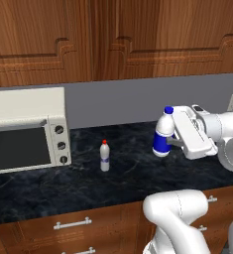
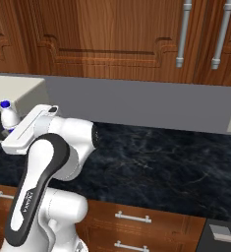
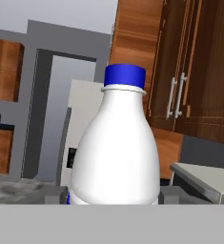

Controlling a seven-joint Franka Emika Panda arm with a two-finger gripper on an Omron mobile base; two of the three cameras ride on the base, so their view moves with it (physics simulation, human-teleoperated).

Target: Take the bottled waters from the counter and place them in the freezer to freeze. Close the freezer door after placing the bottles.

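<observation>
Gripping the white bottle [image 1: 163, 135] from its right side, the gripper [image 1: 170, 140] has its jaws closed partway around the smooth, rounded plastic body and holds it upright, lifted clear above the counter [image 1: 128, 171]. This bottle has a bulbous shoulder narrowing to a short neck, a ribbed-looking blue cap and a blue label band around its lower part; in the hand view it stands just in front of the camera, its glossy white belly [image 3: 116, 157] between the two dark finger tips. To its left on the counter stands the second bottle [image 1: 104, 156], slimmer, clear-grey, with a small red cap, upright and well apart from the held one. The counter is a long slab of black marble pattern with pale veining, set over brown wooden drawers with silver bar handles. At the far left of the counter sits a boxy cream toaster oven [image 1: 26, 129] with a dark glass door and three round knobs. Carved brown wooden cabinets [image 1: 113, 39] run along the wall above a plain grey backsplash. Behind the bottle in the hand view, far off, rises the tall flat off-white freezer [image 3: 82, 128], a dark vertical handle on its panel.
</observation>
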